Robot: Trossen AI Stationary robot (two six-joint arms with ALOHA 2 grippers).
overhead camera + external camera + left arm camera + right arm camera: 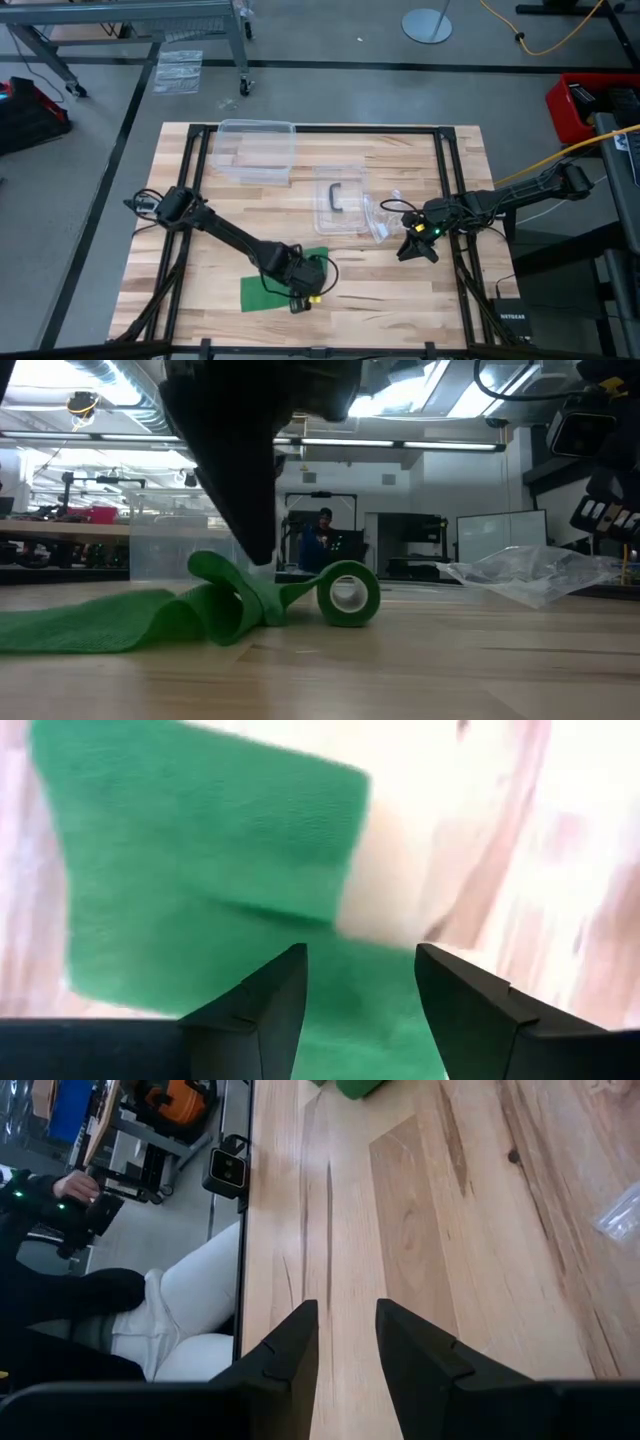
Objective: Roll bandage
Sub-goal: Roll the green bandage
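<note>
High view, one bandage [270,290], left gripper [303,296] open over it, right gripper [417,249] part-open, empty.

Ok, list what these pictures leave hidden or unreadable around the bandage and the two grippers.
- High view: the left gripper covers part of the bandage, so the roll cannot be seen there.
- Low view: the left arm blocks where its fingers meet the cloth; contact cannot be told.
- Left wrist view: blurred cloth covers part of the frame and the roll is outside it.
- Right wrist view: the right gripper hovers open over bare table; the bandage is cut off by an edge.
</note>
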